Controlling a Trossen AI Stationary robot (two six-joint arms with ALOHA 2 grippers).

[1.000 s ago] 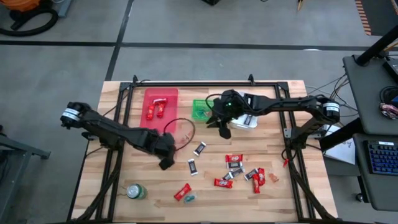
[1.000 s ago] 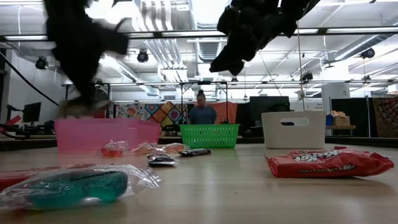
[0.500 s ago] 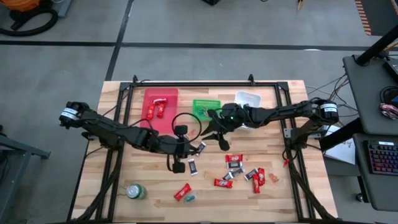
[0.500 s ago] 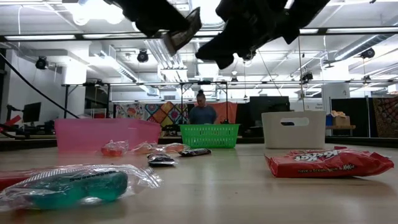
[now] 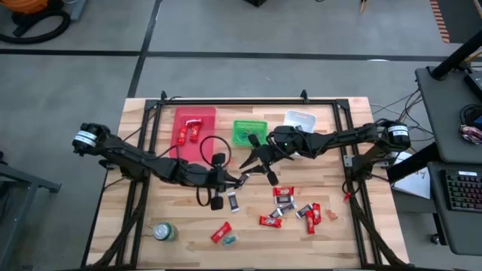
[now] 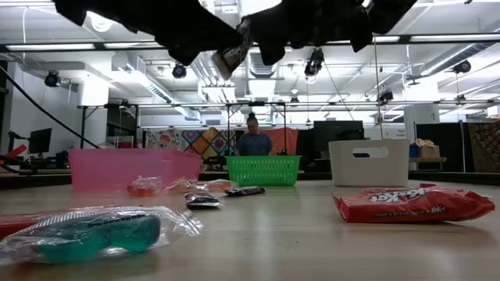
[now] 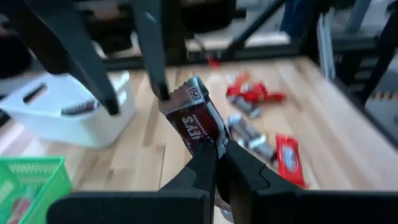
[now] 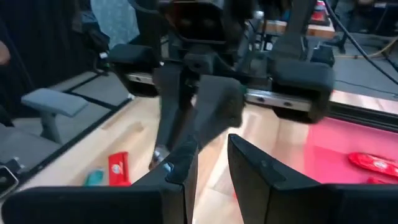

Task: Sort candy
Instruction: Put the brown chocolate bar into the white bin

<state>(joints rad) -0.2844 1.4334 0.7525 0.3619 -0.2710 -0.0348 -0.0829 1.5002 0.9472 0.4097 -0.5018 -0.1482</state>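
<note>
Right now the left gripper [image 7: 214, 152] is clenched on a dark brown candy [image 7: 194, 118], its length running straight out towards the right gripper [image 5: 257, 163], apparently part-open and empty, just beside it mid-tabletop [image 5: 361, 233].

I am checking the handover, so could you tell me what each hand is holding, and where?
The left hand pinches a dark brown candy bar by its lower end. The right hand is open beside it, holding nothing.
</note>
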